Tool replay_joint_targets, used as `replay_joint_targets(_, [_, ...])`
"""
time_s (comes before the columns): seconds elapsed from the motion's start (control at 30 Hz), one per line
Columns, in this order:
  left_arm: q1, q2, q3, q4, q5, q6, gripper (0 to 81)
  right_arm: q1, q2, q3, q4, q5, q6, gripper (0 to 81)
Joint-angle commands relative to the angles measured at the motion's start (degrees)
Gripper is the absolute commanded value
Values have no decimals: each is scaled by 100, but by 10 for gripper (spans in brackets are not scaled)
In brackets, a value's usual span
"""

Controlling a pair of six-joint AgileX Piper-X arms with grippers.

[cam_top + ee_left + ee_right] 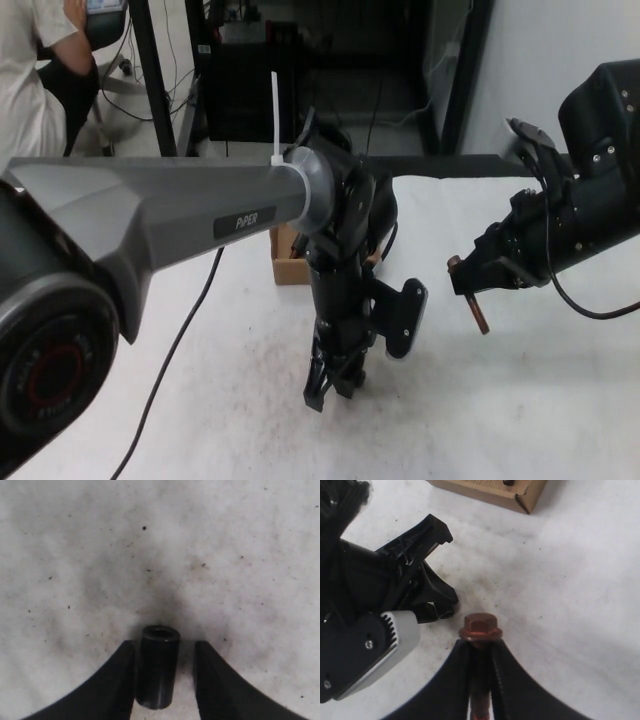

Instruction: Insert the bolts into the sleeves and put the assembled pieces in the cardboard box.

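A black sleeve sits between the fingers of my left gripper, which is open around it just above the white bench, open end facing away from the wrist. In the high view that gripper points down at mid-bench. My right gripper is shut on a copper bolt, gripping the shank with the hex head sticking out past the fingertips. The bolt hangs to the right of the left gripper, a short way from the sleeve's end. The cardboard box stands behind the left arm.
The cardboard box has a dark piece inside at its edge. A black cable trails over the bench's left part. The left arm's long grey link crosses the foreground. Open white bench lies in front of both grippers.
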Motion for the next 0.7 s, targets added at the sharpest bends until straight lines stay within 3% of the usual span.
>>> replay_joint_targets(0.0, [20,26,0,-21,-324,-117,349,10,-98,-6,-31,-85,-45,8])
replay_joint_targets(0.27, [33,26,0,-21,-223,-189,170,10,-98,11,62,-84,-45,8])
replay_joint_targets(0.6, [-70,26,0,30,539,-815,176,10,-98,11,62,-84,-45,8])
replay_joint_targets(0.67, [-69,26,0,55,539,-831,223,10,-98,11,62,-84,-45,8])
